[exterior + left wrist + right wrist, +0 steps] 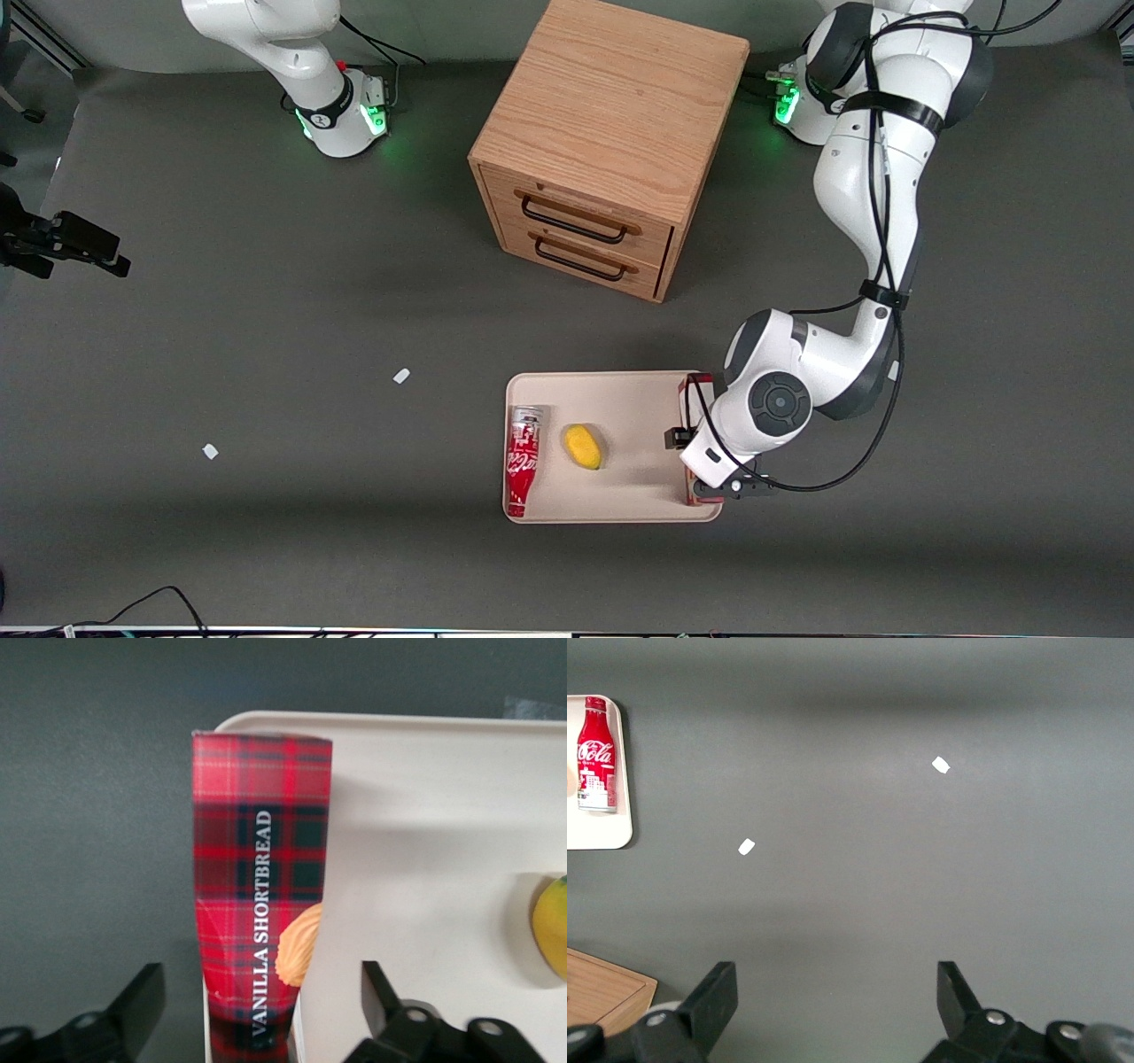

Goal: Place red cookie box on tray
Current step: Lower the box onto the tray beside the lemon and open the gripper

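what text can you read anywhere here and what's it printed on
"VANILLA SHORTBREAD": white letters along the plaid side of the red cookie box, which stands at the tray edge between the open gripper fingers.
"Coca-Cola": white script on the red soda bottle lying on the tray.
Smaller print on the bottle's lower part is too small to read.

My left arm reaches down, elbow bent, claw (pixel 257 1010) pointing downward with both fingers (pixel 133 1001) spread wide.
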